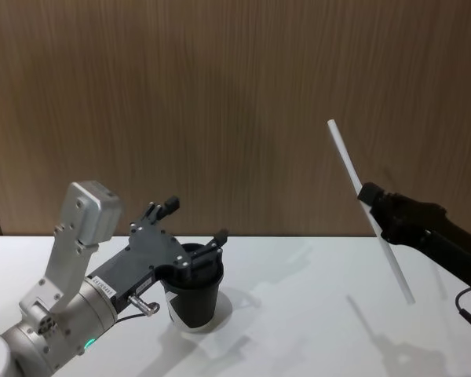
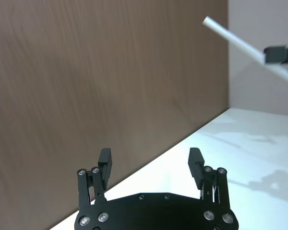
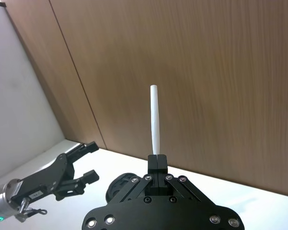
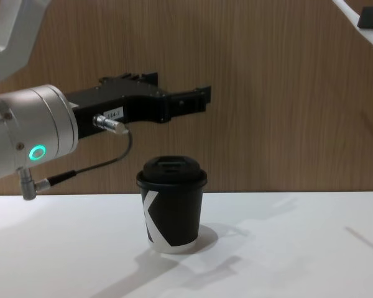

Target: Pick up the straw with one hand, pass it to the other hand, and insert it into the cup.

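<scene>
Judging from the head view, I count the first step as done. My right gripper (image 1: 370, 195) has its fingers clenched on the straw (image 1: 347, 157) and holds it up in the air on the right side, well clear of the table (image 1: 314, 314). The straw is tilted, with its upper end leaning toward the middle and its lower end pointing down and to the right. The grip sits a little above the straw's middle, so a good length hangs free below the fingers and a shorter length sticks out above. In the right wrist view both fingers are pressed together around the straw's shaft.

The handover is not yet made. My left gripper (image 1: 195, 221) is on the left with its fingers spread wide and nothing between them. In the chest view it hovers above the cup (image 1: 195, 302) without touching it. It is well apart from the straw.

The cup stands upright on the table with its lid (image 4: 171, 169) on. I cannot tell from here whether the lid has an opening the straw will fit.

Two steps remain, as I see it. The grippers must be brought together so the left one can close on a free part of the straw and the right one can let go. Then the straw has to go down into the cup.
</scene>
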